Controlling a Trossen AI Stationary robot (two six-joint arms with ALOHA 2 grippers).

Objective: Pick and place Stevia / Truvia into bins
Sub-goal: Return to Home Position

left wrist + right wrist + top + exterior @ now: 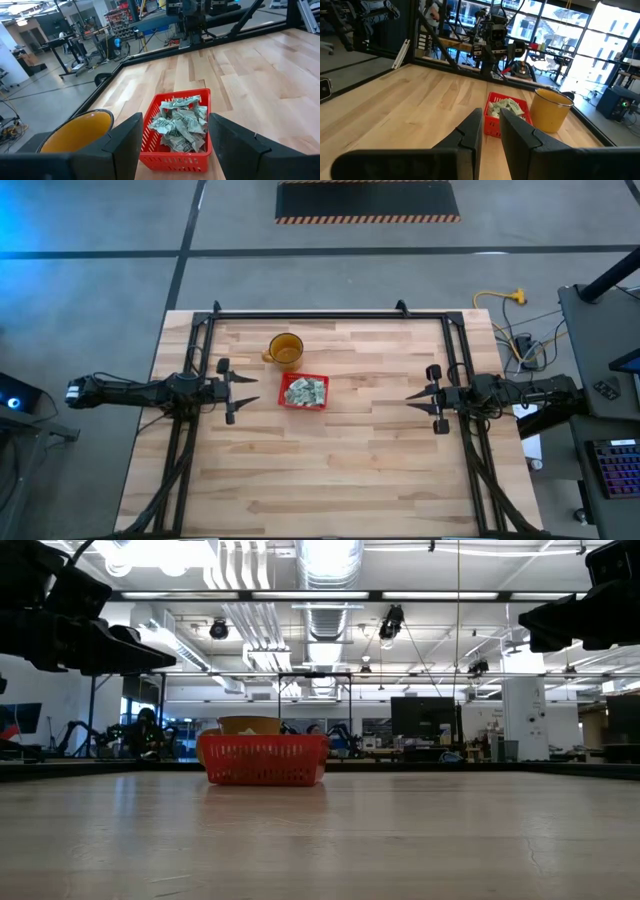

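Both your arms sit at opposite sides of the surface (340,470), each pointing in toward the middle. Your left gripper (254,389) hovers near the red basket (303,408), with its fingers (125,142) about half open and holding nothing. Your right gripper (412,398) hangs well apart from the basket on the other side. Its fingers (470,135) are close together, with only a slim gap between them and nothing in it.

The sachets (180,122) lie in a crumpled pale green and white heap inside the basket, reaching about to its rim. They overlap so much that you cannot count them, and their print is too small to read.

The amber-yellow cup (286,350) stands upright just beside the basket's far left corner. You cannot tell from above whether the two touch.

In the left wrist view, a finger and the picture's edge cut off the lower part of the cup. In the right wrist view, the fingers cover the basket's near wall.

From the low view you see only the cup's rim above the basket. The heap barely shows over the red mesh, and both grippers are dark shapes cut off at the upper corners.
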